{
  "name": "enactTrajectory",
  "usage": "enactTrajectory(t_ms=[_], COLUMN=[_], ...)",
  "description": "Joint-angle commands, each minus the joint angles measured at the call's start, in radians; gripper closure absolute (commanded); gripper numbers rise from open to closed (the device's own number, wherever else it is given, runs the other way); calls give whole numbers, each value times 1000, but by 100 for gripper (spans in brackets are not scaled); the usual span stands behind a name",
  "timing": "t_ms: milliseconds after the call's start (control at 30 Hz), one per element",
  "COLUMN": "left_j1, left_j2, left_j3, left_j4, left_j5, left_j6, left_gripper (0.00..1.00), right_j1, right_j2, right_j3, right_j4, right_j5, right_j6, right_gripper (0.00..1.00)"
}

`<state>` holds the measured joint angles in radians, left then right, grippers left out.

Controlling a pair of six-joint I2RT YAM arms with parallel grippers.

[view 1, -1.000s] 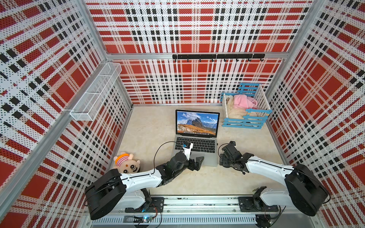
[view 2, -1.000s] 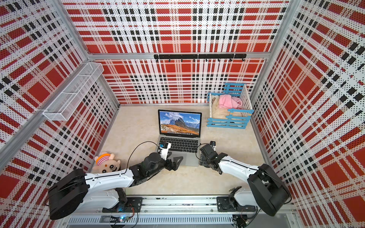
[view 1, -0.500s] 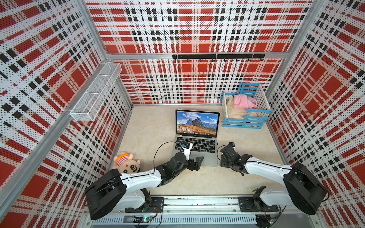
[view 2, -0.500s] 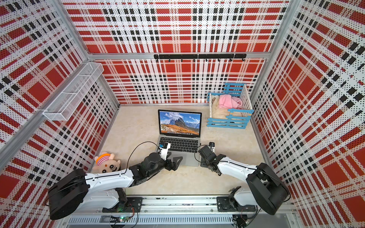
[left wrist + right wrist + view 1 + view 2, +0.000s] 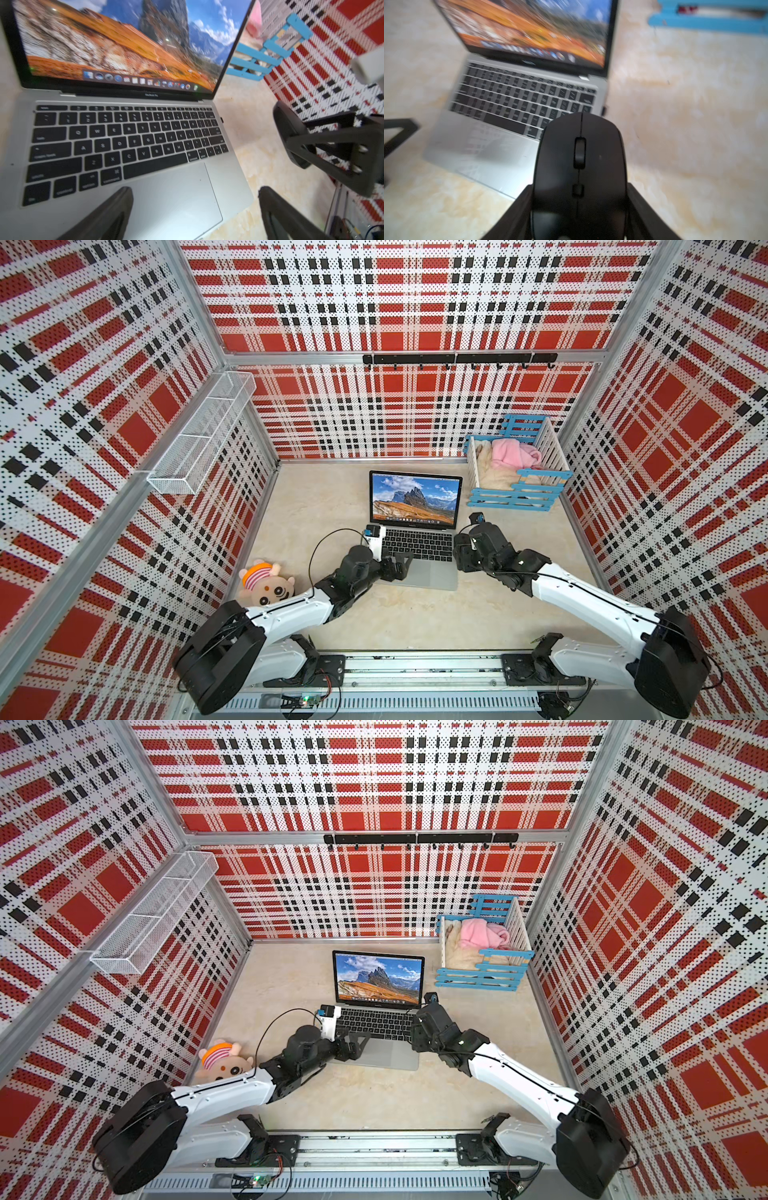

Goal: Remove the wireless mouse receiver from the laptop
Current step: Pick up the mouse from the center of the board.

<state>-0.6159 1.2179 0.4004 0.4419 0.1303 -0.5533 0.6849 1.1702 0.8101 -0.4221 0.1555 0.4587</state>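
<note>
Right gripper (image 5: pixel 579 187): jaws clamped on the flanks of a black mouse (image 5: pixel 579 153), with one of the fingers (image 5: pixel 519 209) against each side. The mouse nose projects forward of the fingertips. The wrist view is blurred, but the mouse hangs clear of the table.

Just ahead of the mouse nose and slightly to its right is the wireless mouse receiver (image 5: pixel 604 110). It is a small dark stub standing out from the right edge of the laptop (image 5: pixel 500 164), level with the keyboard rows nearest the hinge. Its metal plug is not visible. The laptop lies directly to the left of this gripper, lid open, with a mountain wallpaper on the screen.

Left gripper (image 5: pixel 193 190): jaws spread wide and holding nothing. It sits above the front left part of the laptop, by the trackpad (image 5: pixel 176 193). It is not touching the surface.

Beyond the right gripper, toward the far wall, is a blue slatted crate (image 5: pixel 515 497) containing pink cloth (image 5: pixel 513 454). Left of the left arm, against the side wall, is a plush toy (image 5: pixel 266 585).
</note>
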Motion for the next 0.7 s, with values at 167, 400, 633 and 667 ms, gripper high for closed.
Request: enactTrajectory(t_ms=[167, 400, 633, 667], left_j1=[218, 249, 245, 245], left_j2=[-4, 31, 58, 52], left_j3=[108, 115, 125, 131], left_j4=[55, 69, 64, 58], left_j5=[460, 660, 696, 693], left_j6=[-185, -275, -246, -230], left_gripper=[2, 7, 8, 8], right_j1=[26, 90, 113, 111], right_j2=[100, 188, 239, 241], right_j3=[139, 221, 296, 305], right_j4=[56, 69, 43, 34], right_j5=[-234, -288, -363, -373], right_j6=[-433, -570, -612, -609], right_gripper=[45, 43, 44, 44])
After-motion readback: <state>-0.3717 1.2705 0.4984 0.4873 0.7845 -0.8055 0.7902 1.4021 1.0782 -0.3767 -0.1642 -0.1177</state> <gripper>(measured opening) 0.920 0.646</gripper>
